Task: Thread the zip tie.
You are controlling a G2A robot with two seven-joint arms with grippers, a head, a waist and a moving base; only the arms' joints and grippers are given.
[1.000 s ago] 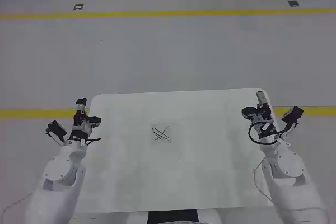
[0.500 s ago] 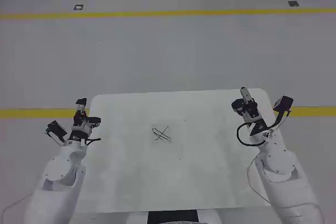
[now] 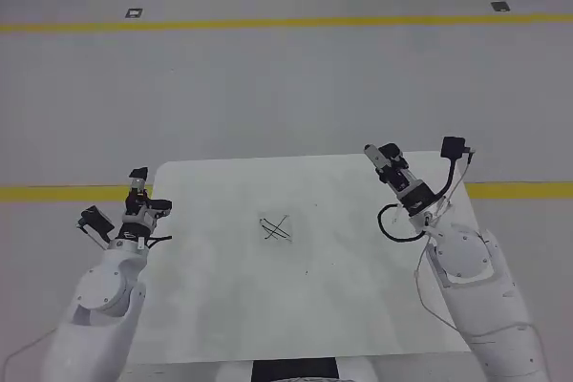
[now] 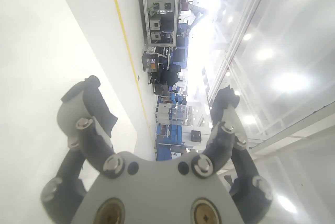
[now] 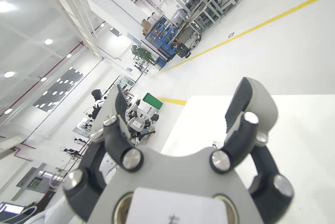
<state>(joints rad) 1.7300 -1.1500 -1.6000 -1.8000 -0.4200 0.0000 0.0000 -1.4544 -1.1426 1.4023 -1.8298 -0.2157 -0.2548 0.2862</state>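
Holds the left gripper [image 4: 157, 89] spread wide and empty beside the table [image 3: 363, 286] edge, seemingly parked clear of the work. Carries the right gripper [image 5: 180, 90] equally wide, empty too, over the table's far edge. Leaves the zip tie [image 3: 276, 228], thin crossed black strips, flat between both sets of fingers and well apart from each, probably open to a clean pinch.

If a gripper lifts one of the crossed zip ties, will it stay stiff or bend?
Probably bends: the zip ties are very thin, long strips. Likely light, so a push may slide them on the smooth table. Lying flat and crossed, one may drag another.
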